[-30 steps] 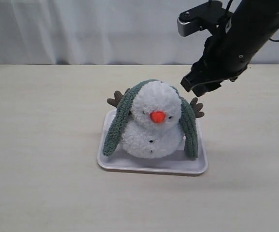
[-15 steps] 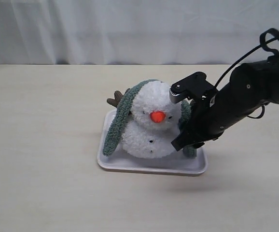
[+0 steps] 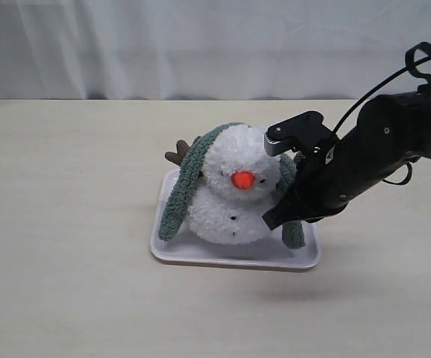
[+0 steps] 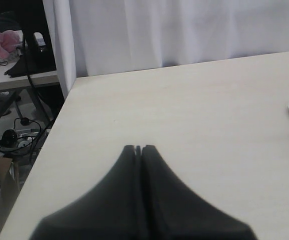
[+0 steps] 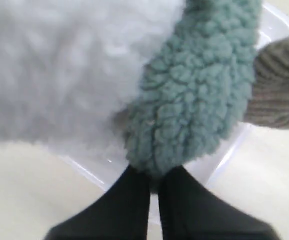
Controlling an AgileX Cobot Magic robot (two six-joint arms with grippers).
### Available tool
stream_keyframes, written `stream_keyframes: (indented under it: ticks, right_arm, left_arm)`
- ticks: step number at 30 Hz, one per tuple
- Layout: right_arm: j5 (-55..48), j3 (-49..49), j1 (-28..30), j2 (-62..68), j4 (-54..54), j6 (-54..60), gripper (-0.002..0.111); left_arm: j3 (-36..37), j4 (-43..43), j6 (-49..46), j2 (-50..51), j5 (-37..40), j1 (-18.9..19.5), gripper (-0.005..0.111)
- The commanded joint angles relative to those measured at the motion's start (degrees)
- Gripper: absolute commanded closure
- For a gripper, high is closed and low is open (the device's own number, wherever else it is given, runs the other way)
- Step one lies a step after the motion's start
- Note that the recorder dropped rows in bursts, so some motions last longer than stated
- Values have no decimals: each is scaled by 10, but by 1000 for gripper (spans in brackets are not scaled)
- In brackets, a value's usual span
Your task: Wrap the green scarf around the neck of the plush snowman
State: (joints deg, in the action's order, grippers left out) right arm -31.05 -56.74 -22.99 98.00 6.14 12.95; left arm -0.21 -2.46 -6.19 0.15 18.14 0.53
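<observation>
My left gripper sits parked over bare table, jaws pressed together on nothing, well out of the way. Moving right, the green scarf is draped over the head of the plush snowman, one tail down each side, so it lies above the neck, not round it. The snowman sits in a white tray. My right gripper is pinched on the right tail, partway down, I judge to draw it across the front. A brown twig arm crowds that tail; the table in front is open
</observation>
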Motion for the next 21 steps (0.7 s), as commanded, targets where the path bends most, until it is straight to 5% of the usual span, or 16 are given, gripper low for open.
stream_keyframes:
  ticks: [1, 8, 18, 21]
  right_arm:
    - [-51, 0, 2, -17, 59, 9, 104]
    - [-136, -5, 2, -17, 164, 91, 104]
    - [-112, -5, 2, -17, 172, 132, 104]
    - [-108, -5, 2, -17, 172, 133, 94]
  left_arm:
    - [2, 1, 0, -1, -4, -3, 107]
    - [2, 1, 0, -1, -4, -3, 107]
    - [2, 1, 0, -1, -4, -3, 107]
    - [2, 1, 0, -1, -4, -3, 107]
